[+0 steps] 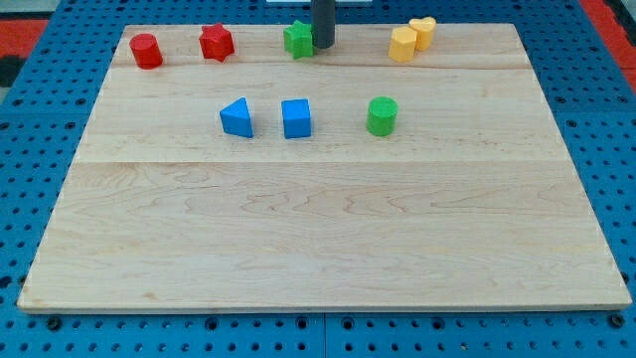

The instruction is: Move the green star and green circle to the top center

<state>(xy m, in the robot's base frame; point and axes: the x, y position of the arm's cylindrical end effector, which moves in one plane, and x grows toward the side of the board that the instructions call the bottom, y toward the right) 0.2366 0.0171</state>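
Observation:
The green star (297, 40) lies near the view's top centre of the wooden board (328, 239). My tip (324, 46) stands right beside the star, on its right, touching or nearly touching it. The green circle (382, 115), a short cylinder, stands below and to the right of the tip, about a third of the way down the board.
A red cylinder (146, 50) and a red star-like block (216, 43) sit at the top left. Two yellow blocks (411, 40) sit together at the top right. A blue triangle (237, 117) and a blue cube (296, 118) stand left of the green circle.

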